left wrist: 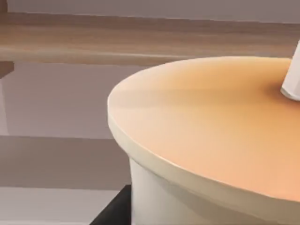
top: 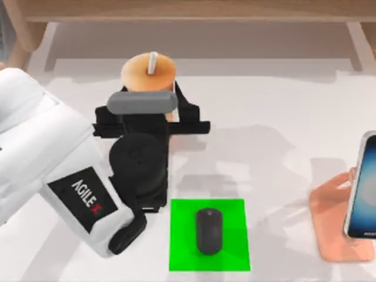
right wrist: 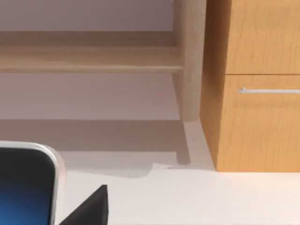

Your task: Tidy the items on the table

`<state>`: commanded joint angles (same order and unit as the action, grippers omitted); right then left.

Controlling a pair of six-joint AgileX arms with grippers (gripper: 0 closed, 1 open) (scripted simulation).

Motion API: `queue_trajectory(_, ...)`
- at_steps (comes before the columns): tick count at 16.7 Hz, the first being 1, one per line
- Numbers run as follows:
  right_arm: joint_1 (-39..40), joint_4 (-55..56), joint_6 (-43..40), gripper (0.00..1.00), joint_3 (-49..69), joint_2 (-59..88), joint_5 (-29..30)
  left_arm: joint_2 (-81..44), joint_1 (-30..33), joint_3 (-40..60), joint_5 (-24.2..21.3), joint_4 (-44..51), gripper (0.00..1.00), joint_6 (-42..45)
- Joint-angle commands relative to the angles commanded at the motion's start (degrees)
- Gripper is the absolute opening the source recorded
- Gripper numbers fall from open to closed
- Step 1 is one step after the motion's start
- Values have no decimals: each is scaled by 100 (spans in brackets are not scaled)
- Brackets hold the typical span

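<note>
Our left gripper [top: 154, 124] sits at the near side of the bubble-tea cup [top: 148, 73], toward the back left of the table [top: 270, 111]. The gripper's black crossbar spans the cup's base region as seen from above, with one dark finger [top: 181, 97] rising along the cup's right flank, but we cannot tell whether the fingers press the cup or stand off it. The cup is upright, its tan-orange lid facing the overhead camera and its white straw [top: 152, 62] poking up from the middle. In the left wrist view the lid [left wrist: 211, 126] looms very close, the straw [left wrist: 293, 79] at the picture's right edge and a dark piece of the gripper to the left of the cup's pale wall.

In front of the left gripper and a little to its right lies the black mouse [top: 209, 231], resting on the green mat [top: 182, 258]. Well off to the right of the gripper, the smartphone [top: 363, 188] leans on the pink-copper stand [top: 332, 205] at the table's right edge.

The right wrist view has the smartphone's corner [right wrist: 26, 187] close by, a dark gripper part [right wrist: 89, 208] beside it, and the wooden shelf [right wrist: 89, 58] and a cabinet [right wrist: 253, 84] beyond.
</note>
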<state>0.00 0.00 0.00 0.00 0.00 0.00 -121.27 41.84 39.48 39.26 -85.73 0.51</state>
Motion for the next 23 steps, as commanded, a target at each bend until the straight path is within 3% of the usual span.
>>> queue_trajectory(9,0,0,0,100,0,0,0,472,-276,1678,-100,830,0,-61)
queue_trajectory(23,0,0,0,100,0,0,0,-317,-686,5097,-697,4342,0,-53)
